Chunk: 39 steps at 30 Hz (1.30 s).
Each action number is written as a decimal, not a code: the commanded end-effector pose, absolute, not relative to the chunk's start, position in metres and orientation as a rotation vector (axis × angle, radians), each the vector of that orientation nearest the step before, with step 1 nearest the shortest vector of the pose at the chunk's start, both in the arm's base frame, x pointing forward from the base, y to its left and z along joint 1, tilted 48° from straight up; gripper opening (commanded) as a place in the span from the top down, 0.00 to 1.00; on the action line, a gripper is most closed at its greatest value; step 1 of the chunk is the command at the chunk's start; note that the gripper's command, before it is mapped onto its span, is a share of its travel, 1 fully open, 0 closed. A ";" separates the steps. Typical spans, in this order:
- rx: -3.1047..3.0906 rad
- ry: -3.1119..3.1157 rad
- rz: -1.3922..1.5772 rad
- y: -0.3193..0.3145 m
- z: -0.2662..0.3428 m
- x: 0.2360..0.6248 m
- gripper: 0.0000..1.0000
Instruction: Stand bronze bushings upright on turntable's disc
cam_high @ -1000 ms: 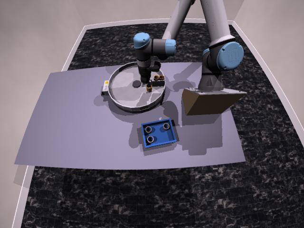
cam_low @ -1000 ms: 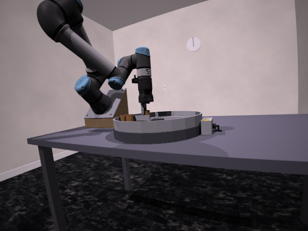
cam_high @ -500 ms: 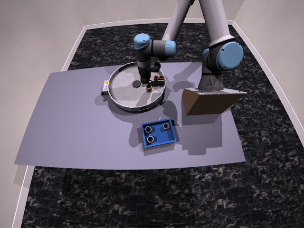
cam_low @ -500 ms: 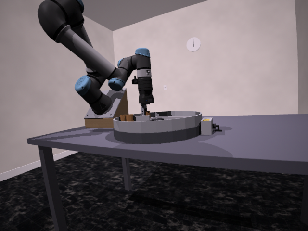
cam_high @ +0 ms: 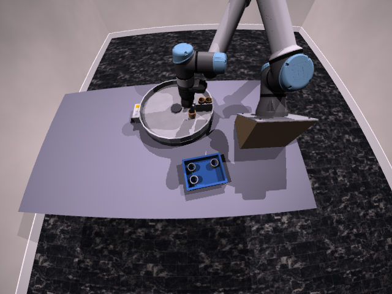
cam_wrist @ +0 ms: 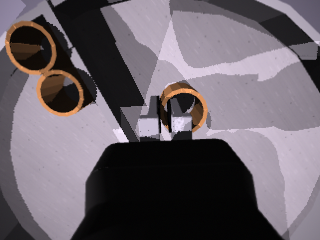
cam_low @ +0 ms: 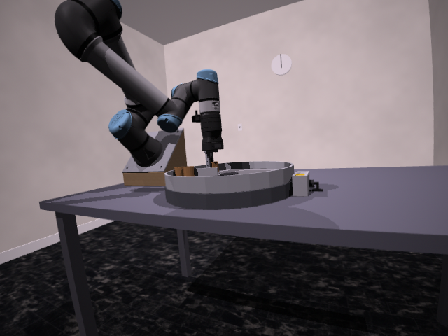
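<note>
Right of centre on the turntable [cam_high: 177, 139] [cam_low: 231, 183] [cam_wrist: 45, 200], gripper [cam_high: 192, 108] [cam_low: 209, 166] [cam_wrist: 163, 107] clamped on the wall of one bronze bushing [cam_high: 192, 114] [cam_low: 215, 164] [cam_wrist: 202, 111]; two more stand by the divider [cam_high: 203, 108] [cam_low: 206, 171] [cam_wrist: 95, 55], steel ones in crate [cam_high: 205, 186], lower centre.

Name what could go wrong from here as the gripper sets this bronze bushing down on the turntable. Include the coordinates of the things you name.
The gripper [cam_high: 192, 108] [cam_low: 209, 165] [cam_wrist: 163, 107] pinches the bronze bushing [cam_high: 192, 115] [cam_low: 215, 164] [cam_wrist: 172, 92] by one side of its wall, so it might tilt or drop if released above the disc [cam_high: 161, 118] [cam_wrist: 242, 158]. The finger inside its bore could drag or topple it on withdrawal. The dark divider [cam_high: 203, 108] [cam_wrist: 92, 50] stands close by; a sideways drift might bump it.
</note>
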State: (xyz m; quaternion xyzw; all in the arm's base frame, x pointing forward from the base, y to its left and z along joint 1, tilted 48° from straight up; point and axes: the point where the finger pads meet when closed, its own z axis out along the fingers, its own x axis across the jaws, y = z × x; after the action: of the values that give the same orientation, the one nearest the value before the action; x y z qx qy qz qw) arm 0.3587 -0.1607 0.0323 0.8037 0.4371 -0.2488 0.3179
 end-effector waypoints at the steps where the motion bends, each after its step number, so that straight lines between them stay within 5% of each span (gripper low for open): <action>1: 2.116 1.154 -0.659 -0.160 0.031 0.357 1.00; 39: 2.116 1.154 -0.660 -0.165 0.026 0.356 1.00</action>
State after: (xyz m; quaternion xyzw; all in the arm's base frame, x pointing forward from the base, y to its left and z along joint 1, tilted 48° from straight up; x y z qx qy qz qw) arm 0.3573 -0.1645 0.0282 0.8038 0.4370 -0.2497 0.3171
